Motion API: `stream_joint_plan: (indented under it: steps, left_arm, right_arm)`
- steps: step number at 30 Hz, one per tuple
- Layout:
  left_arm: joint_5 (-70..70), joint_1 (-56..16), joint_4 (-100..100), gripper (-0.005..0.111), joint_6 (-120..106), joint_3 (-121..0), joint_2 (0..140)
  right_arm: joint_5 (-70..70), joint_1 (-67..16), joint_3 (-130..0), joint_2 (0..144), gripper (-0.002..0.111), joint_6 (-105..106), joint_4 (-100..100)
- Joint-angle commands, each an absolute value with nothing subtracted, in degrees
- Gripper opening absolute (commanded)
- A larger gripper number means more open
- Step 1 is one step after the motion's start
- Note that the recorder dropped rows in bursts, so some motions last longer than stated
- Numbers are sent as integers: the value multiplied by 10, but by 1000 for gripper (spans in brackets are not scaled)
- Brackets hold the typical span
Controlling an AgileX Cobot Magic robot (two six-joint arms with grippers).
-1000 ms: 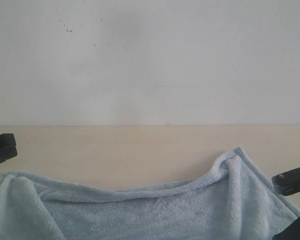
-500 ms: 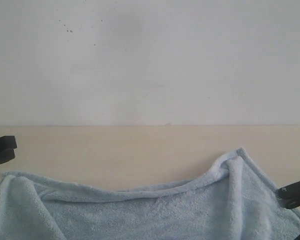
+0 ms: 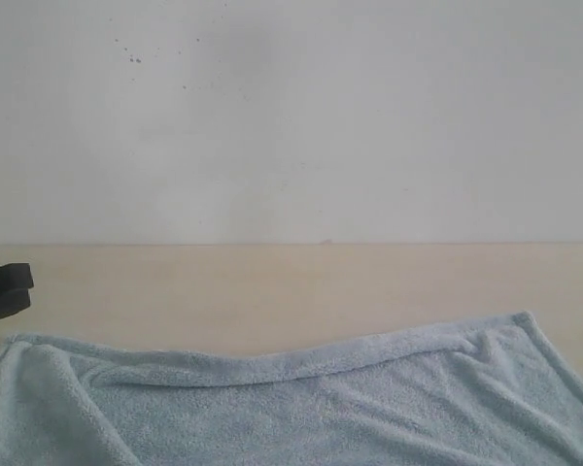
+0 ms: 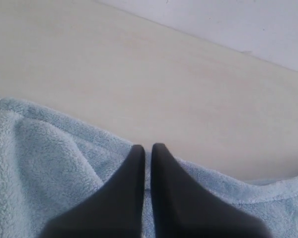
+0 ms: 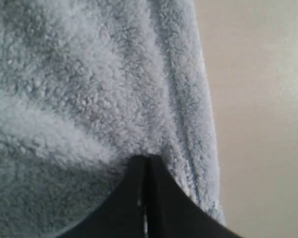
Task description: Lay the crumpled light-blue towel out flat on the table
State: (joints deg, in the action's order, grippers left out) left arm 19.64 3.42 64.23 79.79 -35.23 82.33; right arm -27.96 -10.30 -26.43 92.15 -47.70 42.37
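Right wrist view: R jaws clamped on towel [image 5: 89, 74]; L jaws closed at hem.

Entry 1, towel [image 3: 350, 408]: the raised, folded corner pinched at the right gripper [image 5: 146, 158] has been drawn outward with it and lowered; the hem beyond its tips is flattened into a shallow line.
Entry 2, right gripper: withdrawn almost out of the exterior view.
Entry 3, left gripper [image 4: 146, 147]: jaws brought together.
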Motion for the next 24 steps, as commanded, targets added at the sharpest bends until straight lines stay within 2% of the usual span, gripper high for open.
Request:
stream_joint_plan:
  steps: [1,6,18,24]
  left_arm:
    - [204,33,641,4,801,-349,834]
    - [248,33,644,4,801,-349,877]
    - [277,33,645,4,798,-350,894]
    - [279,33,645,4,792,-350,894]
  right_arm:
    - [-184,-99,-260,845,0,-443,379]
    - [-81,-99,-301,763,0,-373,363]
    - [-163,-224,-551,977,0,-132,192]
    - [-203,-266,-621,1055,0,-23,77]
